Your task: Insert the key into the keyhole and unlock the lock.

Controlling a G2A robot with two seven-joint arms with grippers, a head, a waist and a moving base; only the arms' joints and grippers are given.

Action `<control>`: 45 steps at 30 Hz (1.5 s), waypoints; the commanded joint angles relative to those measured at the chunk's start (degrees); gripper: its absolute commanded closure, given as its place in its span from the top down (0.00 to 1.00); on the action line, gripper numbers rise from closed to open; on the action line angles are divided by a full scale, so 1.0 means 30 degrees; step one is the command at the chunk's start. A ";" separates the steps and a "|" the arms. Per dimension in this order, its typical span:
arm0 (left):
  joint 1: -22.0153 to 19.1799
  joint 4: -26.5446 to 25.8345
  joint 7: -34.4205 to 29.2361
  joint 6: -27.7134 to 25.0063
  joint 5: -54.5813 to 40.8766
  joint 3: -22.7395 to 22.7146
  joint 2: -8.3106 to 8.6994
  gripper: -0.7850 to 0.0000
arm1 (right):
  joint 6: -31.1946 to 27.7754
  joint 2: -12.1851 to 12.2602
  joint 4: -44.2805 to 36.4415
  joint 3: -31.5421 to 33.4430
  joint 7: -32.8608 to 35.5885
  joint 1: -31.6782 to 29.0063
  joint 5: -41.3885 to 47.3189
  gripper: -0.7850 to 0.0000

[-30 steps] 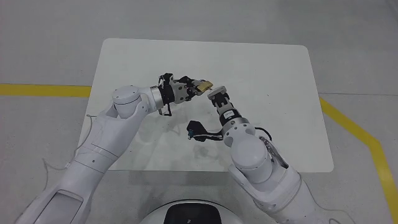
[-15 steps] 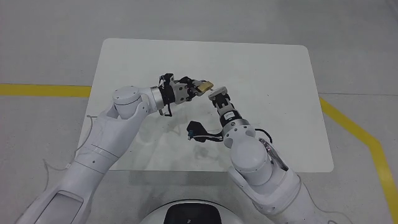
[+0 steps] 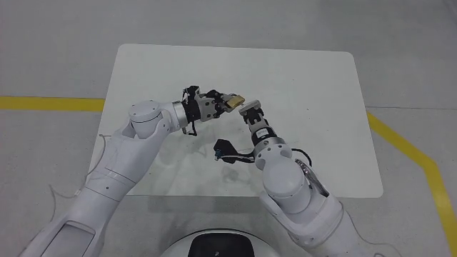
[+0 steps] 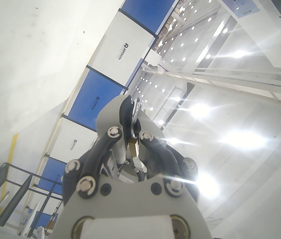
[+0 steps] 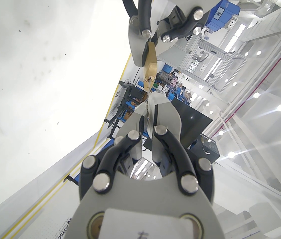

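Right wrist view: right end effector [image 5: 149, 105] clamped on the key [image 5: 149, 89], tip right at the keyhole [image 5: 149, 78] of the lock [image 5: 151, 62] pinched by the left end effector [image 5: 148, 50] over the bench [image 3: 307, 71], so it looks like the insertion step, next push straight, then twist.

Left arm: elbow bent, forearm angled inward toward the right one.
Left end effector [image 3: 227, 102]: fingers clamped on lock [image 5: 150, 63].
Right arm: forearm pointed forward, away from the body.
Right end effector [image 3: 248, 108]: tip to tip with the left, pinching key [image 5: 149, 85].
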 commanded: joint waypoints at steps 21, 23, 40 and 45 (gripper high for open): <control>0.0511 -0.0464 0.0148 -0.0032 -0.0127 -0.0040 -0.0017 0.00 | -0.0252 -0.0207 -0.0008 -0.0658 -0.0243 -0.0198 -0.1266 0.00; 0.0545 -0.0514 0.0148 -0.0044 -0.0109 -0.0037 -0.0017 0.00 | -0.0315 -0.0207 0.0021 -0.0718 -0.0292 -0.0138 -0.1266 0.00; 0.0850 -0.0753 -0.0300 -0.0267 0.0184 -0.0125 0.0057 0.00 | 0.0230 -0.0284 0.0178 -0.0238 -0.1263 -0.0301 -0.0959 0.42; 0.0866 -0.0700 -0.0401 -0.0265 0.0189 -0.0129 0.0062 0.00 | 0.0613 -0.0285 -0.0088 0.0071 -0.1393 -0.0697 -0.0896 0.47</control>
